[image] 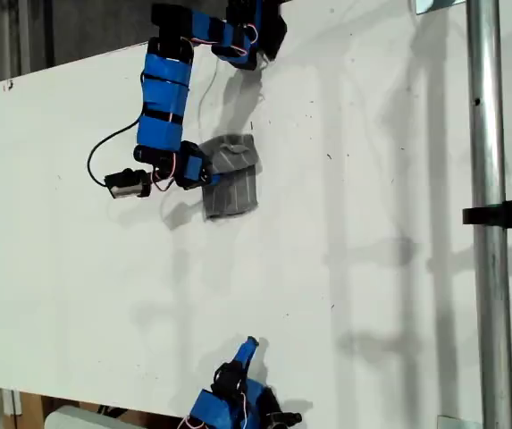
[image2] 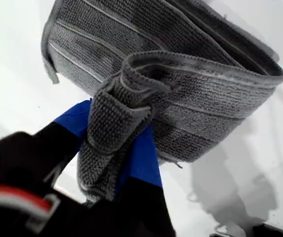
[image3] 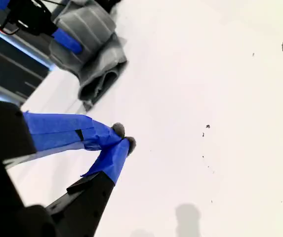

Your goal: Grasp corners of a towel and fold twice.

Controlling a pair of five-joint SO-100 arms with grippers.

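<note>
The towel (image: 230, 179) is a grey striped cloth, bunched into a small folded bundle on the white table (image: 372, 268), in the upper middle of the exterior view. My first gripper (image: 204, 174) is at the bundle's left side in the exterior view. The first wrist view shows my first gripper (image2: 114, 143) shut on a bunched fold of the towel (image2: 190, 94), with the cloth curling over in a loop. No separate corners can be told apart. My second gripper (image: 250, 344) sits near the bottom edge of the exterior view, far from the towel (image3: 94, 49). Its blue fingertips (image3: 124, 138) touch, holding nothing.
A vertical metal pole (image: 488, 179) with a black clamp (image: 506, 216) stands at the exterior view's right. The table's edge runs along the exterior view's upper left and bottom left. A black cable (image: 104, 152) loops beside the first arm.
</note>
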